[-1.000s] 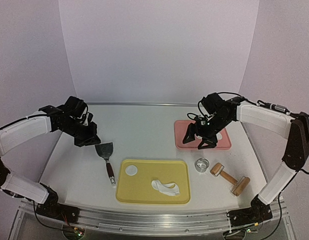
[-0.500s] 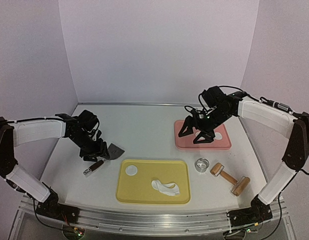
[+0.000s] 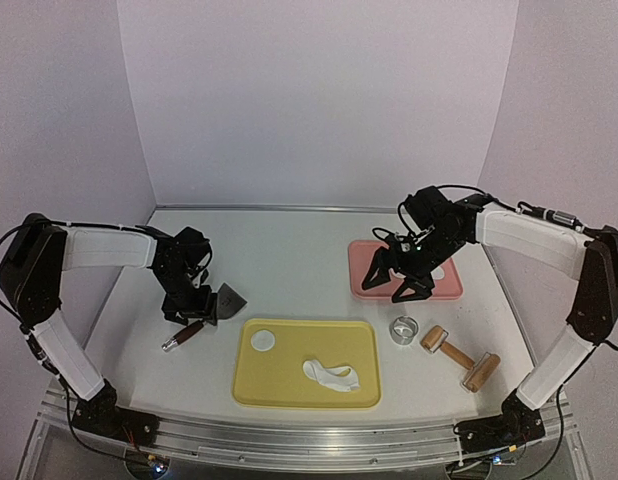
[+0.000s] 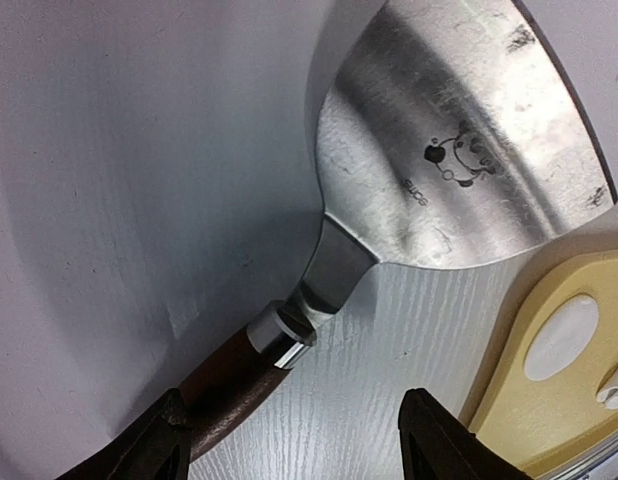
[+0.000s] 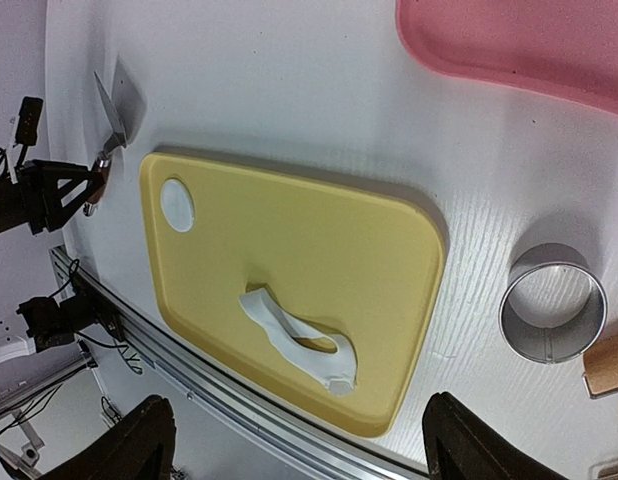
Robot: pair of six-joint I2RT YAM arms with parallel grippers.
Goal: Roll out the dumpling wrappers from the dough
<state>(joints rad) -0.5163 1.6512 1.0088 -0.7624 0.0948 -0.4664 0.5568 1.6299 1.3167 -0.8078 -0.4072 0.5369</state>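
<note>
Left gripper (image 3: 194, 316) at spatula (image 3: 230, 298) handle | right gripper (image 3: 399, 283) above pink tray (image 3: 441, 295) | one round wrapper (image 3: 262, 341), dough scrap (image 3: 331, 375) on yellow board (image 3: 289, 378)

brushed metal spatula (image 4: 459, 140), wooden handle (image 4: 229, 385)

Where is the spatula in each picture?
Top external: spatula left of centre, just left of the board.
Left wrist: big, blade upper right, handle running to the bottom left.
Right wrist: tiny, upper left.
Shared landmark: the yellow board beside the blade.
</note>
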